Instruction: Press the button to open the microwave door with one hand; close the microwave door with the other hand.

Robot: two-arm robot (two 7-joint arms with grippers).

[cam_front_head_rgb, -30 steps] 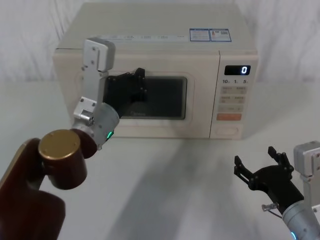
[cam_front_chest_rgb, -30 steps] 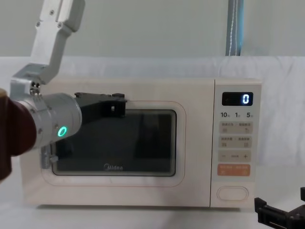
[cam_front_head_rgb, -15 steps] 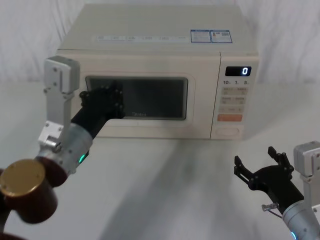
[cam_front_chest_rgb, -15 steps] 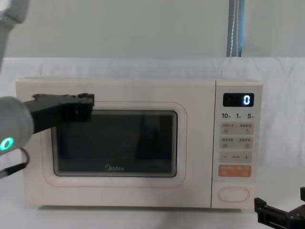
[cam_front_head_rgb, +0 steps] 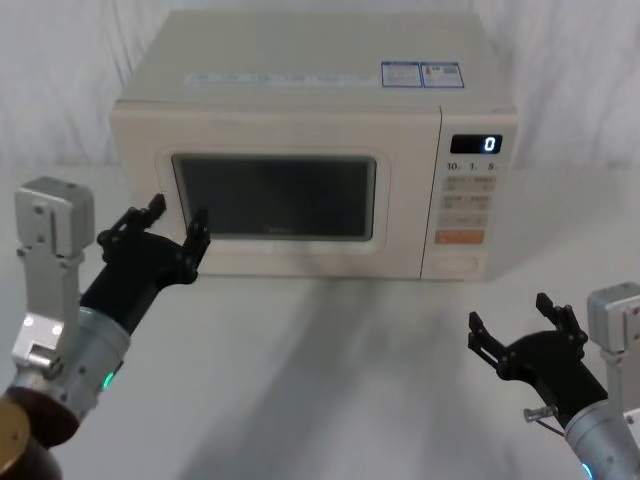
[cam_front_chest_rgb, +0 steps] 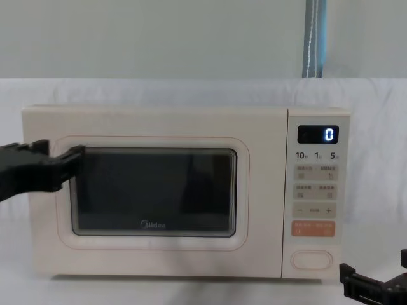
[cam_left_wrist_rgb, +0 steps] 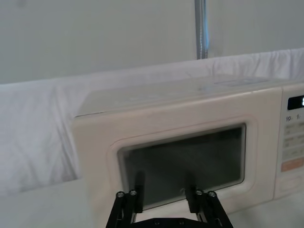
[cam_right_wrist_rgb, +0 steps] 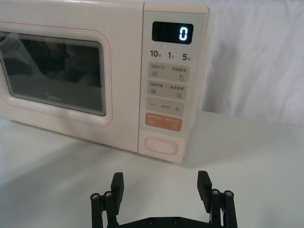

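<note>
My right gripper hangs nearest to me, low over the white tabletop on my right side, well short of the microwave; its black fingers are spread wide with nothing between them, and in my right wrist view they point toward the control panel. My left gripper is held out on my left side, just in front of the lower left corner of the microwave, and its fingers are also spread apart and hold nothing; in the head view I cannot tell whether the tips touch the front or stop just short of it. Past both grippers the microwave stands squarely on the tabletop, cream and boxy, facing me. The microwave door is shut, flush with the front, its dark window edged by a thin pink line with the grey logo under the glass. To the right of the door is the narrow control panel, with the black display reading 0 at the top, rows of small cream keys under it, then an orange rectangular key, and at the very bottom the button, wide and pill-shaped. Behind the microwave hangs a white cloth backdrop.
</note>
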